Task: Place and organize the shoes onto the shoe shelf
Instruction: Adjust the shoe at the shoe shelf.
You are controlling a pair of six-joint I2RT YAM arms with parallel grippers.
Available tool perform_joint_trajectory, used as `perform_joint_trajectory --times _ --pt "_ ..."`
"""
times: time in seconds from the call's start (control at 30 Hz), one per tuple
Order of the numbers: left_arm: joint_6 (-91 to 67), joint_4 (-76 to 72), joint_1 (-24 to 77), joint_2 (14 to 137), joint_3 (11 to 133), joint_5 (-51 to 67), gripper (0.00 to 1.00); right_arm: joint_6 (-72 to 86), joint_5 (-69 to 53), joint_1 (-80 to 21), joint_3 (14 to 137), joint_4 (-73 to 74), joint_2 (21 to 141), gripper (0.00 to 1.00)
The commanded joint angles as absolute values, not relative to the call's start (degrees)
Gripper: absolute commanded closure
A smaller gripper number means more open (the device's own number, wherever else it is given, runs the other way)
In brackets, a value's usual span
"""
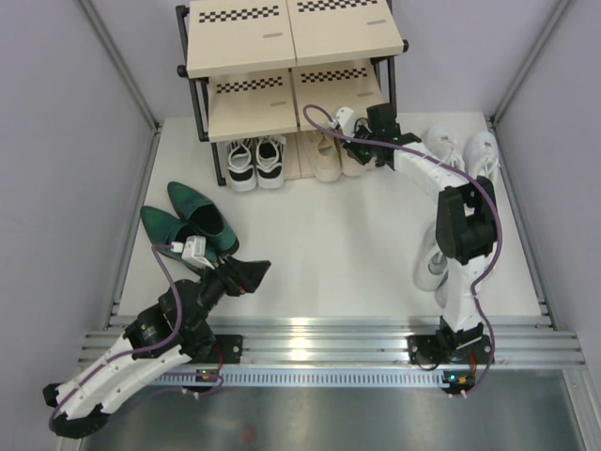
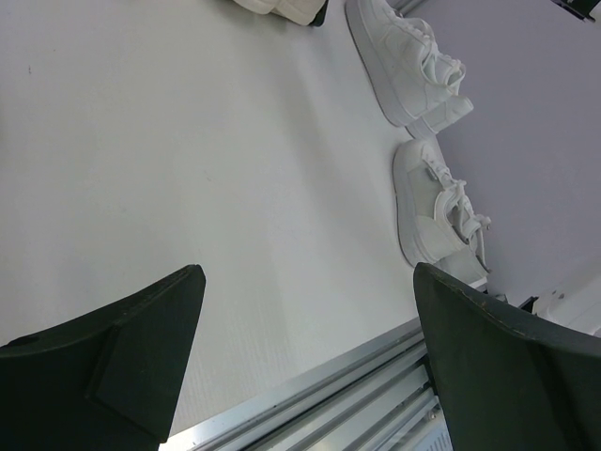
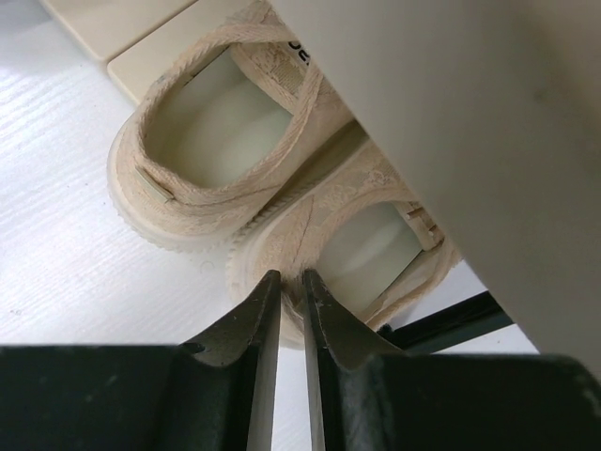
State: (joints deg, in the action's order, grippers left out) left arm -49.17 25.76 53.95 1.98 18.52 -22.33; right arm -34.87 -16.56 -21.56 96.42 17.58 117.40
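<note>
1. Starting with your right hand (image 3: 286,277): its fingers stand narrow, pinched on the heel rim of one of the beige sneakers (image 3: 310,225), the one lower in the right wrist view. Its partner touches it on the upper left.
2. Both beige sneakers sit heels-out on the lowest board of the shoe shelf (image 1: 244,42), just above the centre of the top view.
3. Your left hand (image 1: 252,277) is spread wide and holds nothing. It hangs over the table (image 1: 329,244) at lower left, with the green heeled shoes (image 1: 192,221) near it on the upper left.
4. Only the right wrist view shows the pinch on the heel. The top view best shows the shelf's tiers.
5. Count from the top view:
   - two black-and-white sneakers (image 1: 255,162) on the lowest board, left of the beige pair
   - two beige sneakers
   - two green heeled shoes
   - four white sneakers (image 1: 460,150) on the right, some partly behind the right arm
</note>
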Motion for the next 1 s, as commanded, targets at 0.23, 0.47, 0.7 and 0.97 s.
perform_joint_trajectory --times 0.23,0.47,0.7,0.97 --pt "-48.16 25.31 53.96 1.23 19.51 -21.62 0.02 -32.61 -19.60 -23.03 97.03 19.95 116.19 0.94" --pt "-48.08 25.23 53.96 1.32 19.51 -21.53 0.02 -32.35 -19.42 -23.20 96.07 19.78 115.32 1.00" --pt "-47.99 25.23 53.96 1.32 19.51 -21.45 0.02 -31.55 -20.13 -23.20 95.01 19.16 113.73 1.00" --pt "-47.90 25.22 53.96 1.23 19.60 -21.36 0.02 -31.29 -20.57 -23.55 95.01 19.42 112.76 1.00"
